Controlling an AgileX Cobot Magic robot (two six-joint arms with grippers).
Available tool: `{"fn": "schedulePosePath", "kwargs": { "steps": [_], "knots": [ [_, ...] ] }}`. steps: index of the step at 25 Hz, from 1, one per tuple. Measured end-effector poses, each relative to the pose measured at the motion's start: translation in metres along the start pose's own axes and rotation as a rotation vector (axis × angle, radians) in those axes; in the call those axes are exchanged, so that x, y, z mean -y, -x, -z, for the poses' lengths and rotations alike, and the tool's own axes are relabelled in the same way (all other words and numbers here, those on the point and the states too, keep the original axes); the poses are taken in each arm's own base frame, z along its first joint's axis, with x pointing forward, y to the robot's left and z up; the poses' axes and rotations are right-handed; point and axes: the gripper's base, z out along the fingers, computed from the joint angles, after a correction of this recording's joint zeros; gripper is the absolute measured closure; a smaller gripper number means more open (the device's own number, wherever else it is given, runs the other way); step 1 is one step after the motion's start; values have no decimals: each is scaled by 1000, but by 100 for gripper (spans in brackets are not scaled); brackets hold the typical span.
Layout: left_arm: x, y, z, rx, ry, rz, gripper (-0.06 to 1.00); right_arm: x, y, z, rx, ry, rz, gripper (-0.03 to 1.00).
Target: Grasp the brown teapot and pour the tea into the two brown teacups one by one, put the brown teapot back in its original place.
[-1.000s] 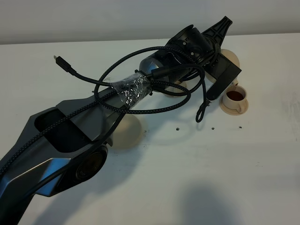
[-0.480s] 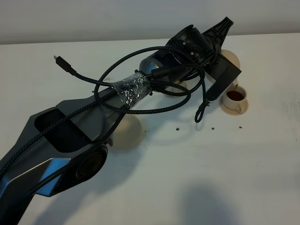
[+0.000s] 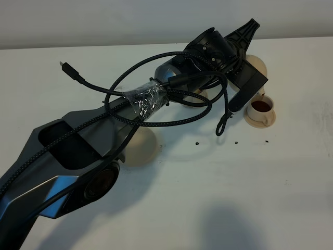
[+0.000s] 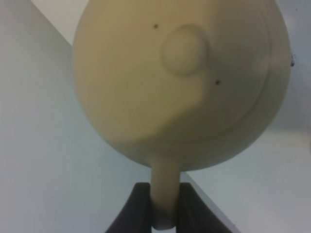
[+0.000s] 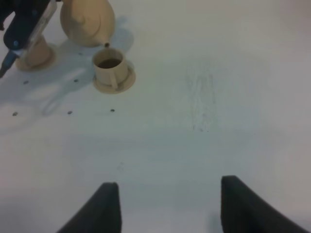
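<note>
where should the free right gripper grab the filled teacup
Take the teacup by its small loop handle, probably from the side facing the right gripper: the handle sticks out that way, and the teapot crowds the opposite side. It holds tea, so keep it upright.

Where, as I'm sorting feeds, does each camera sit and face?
Exterior high: mounted high, looking down at the white table; the left arm crosses it, hiding most of the pale beige round ceramic teapot.
Left wrist: on the left arm, facing the teapot; left pincer shut on its handle.
Right wrist: above the table, facing down past the open right pincer.
Shared: all show the teapot.
</note>
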Motion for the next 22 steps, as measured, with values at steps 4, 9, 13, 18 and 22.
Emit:
{"fn": "schedulePosePath", "kwargs": {
  "steps": [4,9,13,18,22],
  "knots": [
    [-1,0,0,3,16,-4,78,0,0,0,0,0,0,52],
    [-2,0,0,4,21,-7,78,0,0,0,0,0,0,52],
    [-2,0,0,4,21,-9,78,0,0,0,0,0,0,52],
    [-2,0,0,4,21,-11,78,0,0,0,0,0,0,52],
    [-2,0,0,4,20,10,78,0,0,0,0,0,0,52]
  ]
}}
